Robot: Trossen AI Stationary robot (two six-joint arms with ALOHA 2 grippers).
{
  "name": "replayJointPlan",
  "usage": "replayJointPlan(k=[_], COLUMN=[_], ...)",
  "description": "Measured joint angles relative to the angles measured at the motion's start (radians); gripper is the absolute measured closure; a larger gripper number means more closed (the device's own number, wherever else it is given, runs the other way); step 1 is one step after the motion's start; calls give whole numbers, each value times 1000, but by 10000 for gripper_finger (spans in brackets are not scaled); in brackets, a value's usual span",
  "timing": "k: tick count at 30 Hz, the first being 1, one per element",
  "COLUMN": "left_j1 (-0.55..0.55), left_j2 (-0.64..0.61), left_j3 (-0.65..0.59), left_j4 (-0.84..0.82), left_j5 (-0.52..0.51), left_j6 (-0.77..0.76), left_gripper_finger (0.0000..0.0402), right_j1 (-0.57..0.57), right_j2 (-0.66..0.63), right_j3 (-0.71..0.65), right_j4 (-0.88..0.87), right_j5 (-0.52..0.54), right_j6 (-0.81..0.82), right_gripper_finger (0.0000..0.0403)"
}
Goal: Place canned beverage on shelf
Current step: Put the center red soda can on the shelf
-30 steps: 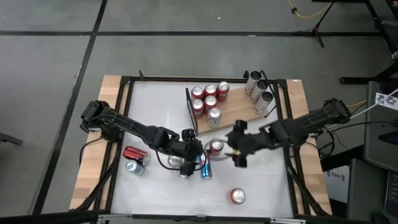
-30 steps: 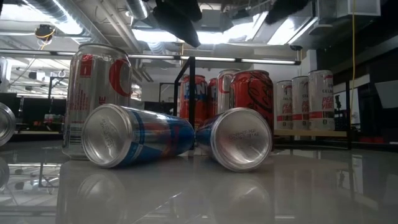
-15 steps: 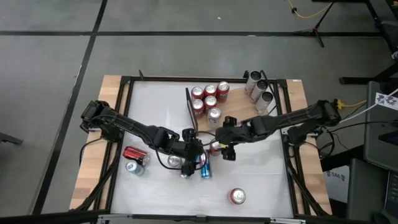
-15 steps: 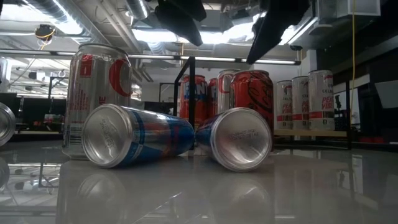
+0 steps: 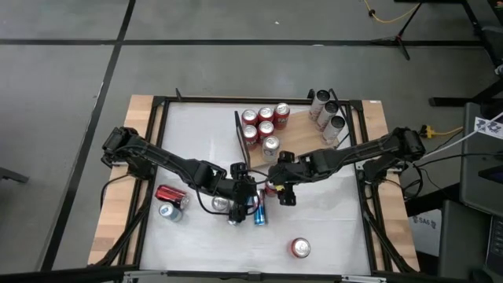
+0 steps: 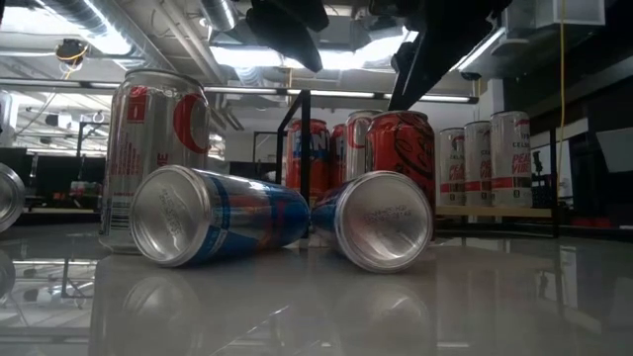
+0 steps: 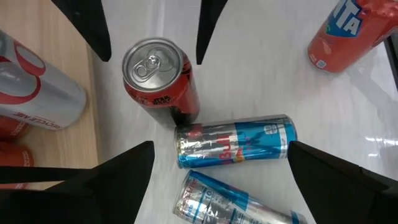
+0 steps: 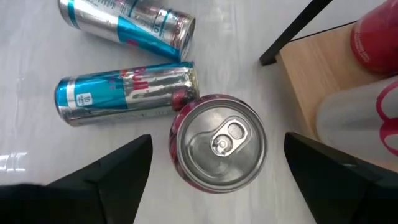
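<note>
An upright red can (image 8: 217, 143) with a silver top stands on the white table just off the near edge of the shelf (image 5: 295, 141), a wood-grain board with a dark rail (image 5: 240, 137). My right gripper (image 8: 217, 138) is open above the can. One finger stands on each side of the can's top, with a gap on both sides, as the left wrist view also shows (image 7: 158, 74). My left gripper (image 7: 221, 146) hangs open over two blue cans (image 7: 233, 142) (image 7: 236, 202) that lie on their sides next to the red can.
Several red cans (image 5: 263, 122) and silver cans (image 5: 326, 114) stand on the shelf. A red can (image 5: 170, 195) and a blue-topped can (image 5: 169, 211) sit at the table's left. Another red can (image 5: 300, 248) is near the front edge.
My right gripper has moved toward the table's left and down, from beside the upright red can to over it, so its open fingers now straddle the can's top. The can and the left arm have kept still.
</note>
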State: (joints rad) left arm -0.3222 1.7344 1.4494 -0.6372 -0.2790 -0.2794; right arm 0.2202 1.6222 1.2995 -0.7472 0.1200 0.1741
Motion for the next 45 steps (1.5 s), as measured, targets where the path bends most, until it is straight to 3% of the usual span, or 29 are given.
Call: replayJointPlan(k=[23,34,45], left_j1=[-2,-2,-2], left_j2=[0,0,0], left_j3=[0,1,1], left_j4=[1,2,1], left_j5=[0,0,0], left_j6=[0,0,0], left_gripper_finger=[41,41,41], right_j1=[-13,-13,-12], right_j2=[0,0,22], right_j3=[-164,-182,-177], right_j4=[188,230,240], right_j5=[-16,27,25], right_j6=[0,0,3], right_gripper_finger=[49,50,120])
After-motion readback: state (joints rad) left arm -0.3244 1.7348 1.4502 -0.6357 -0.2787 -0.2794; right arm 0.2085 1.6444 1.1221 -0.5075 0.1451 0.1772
